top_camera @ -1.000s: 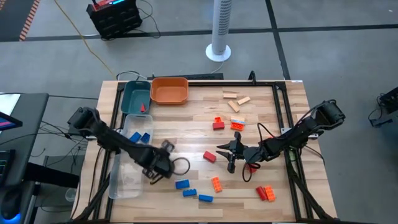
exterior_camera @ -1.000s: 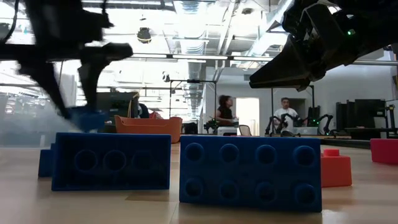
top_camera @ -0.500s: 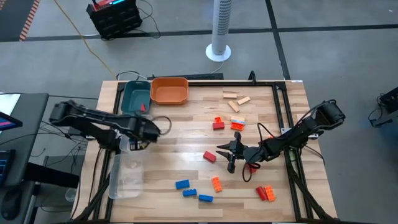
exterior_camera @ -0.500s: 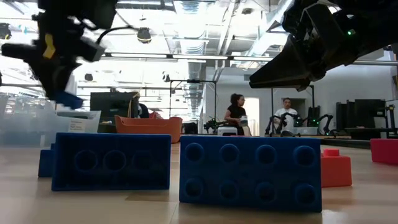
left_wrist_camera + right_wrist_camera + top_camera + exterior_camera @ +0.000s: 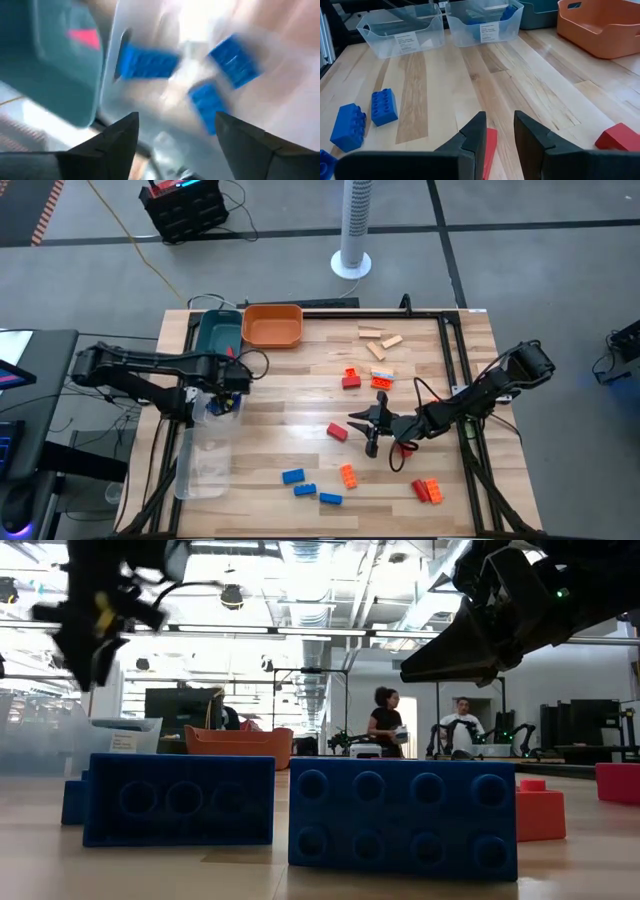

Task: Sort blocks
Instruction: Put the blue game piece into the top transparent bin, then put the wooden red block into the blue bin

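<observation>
Left gripper (image 5: pixel 228 383) now hangs over the clear tray (image 5: pixel 205 470) at the table's left edge, fingers spread and empty; a second ago it carried a blue block from the front. I see three blue blocks (image 5: pixel 148 62) in that tray, so that drop looks done. Right gripper (image 5: pixel 372 423) waits mid-table, fingers narrowly parted, holding nothing, a red block (image 5: pixel 489 141) just beyond. Three blue blocks (image 5: pixel 293 476) remain near the front edge.
</observation>
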Controlling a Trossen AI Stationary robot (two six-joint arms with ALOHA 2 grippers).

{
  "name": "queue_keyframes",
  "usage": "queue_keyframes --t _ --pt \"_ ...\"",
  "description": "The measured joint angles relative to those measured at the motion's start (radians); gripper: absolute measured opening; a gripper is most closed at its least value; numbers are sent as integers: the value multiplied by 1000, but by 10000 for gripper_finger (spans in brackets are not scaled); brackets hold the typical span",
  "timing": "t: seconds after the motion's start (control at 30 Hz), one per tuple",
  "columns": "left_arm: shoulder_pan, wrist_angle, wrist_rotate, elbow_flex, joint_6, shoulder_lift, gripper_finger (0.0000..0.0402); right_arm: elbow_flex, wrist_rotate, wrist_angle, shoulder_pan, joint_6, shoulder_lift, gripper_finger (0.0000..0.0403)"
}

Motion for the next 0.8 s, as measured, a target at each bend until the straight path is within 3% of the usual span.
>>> queue_keyframes --t 0.1,0.23,0.33,0.57,0.8 --pt "-44 196 101 67 0 36 261 0 0 0 -6 -1 0 108" --pt "-161 414 126 113 56 141 257 0 0 -2 -8 -1 0 108" --pt "-232 462 143 137 59 273 256 0 0 -8 -7 0 0 108" --pt "-353 574 341 286 37 568 255 0 0 -11 -6 0 0 108" --pt "-406 564 351 442 28 652 255 0 -1 -12 3 2 0 108"
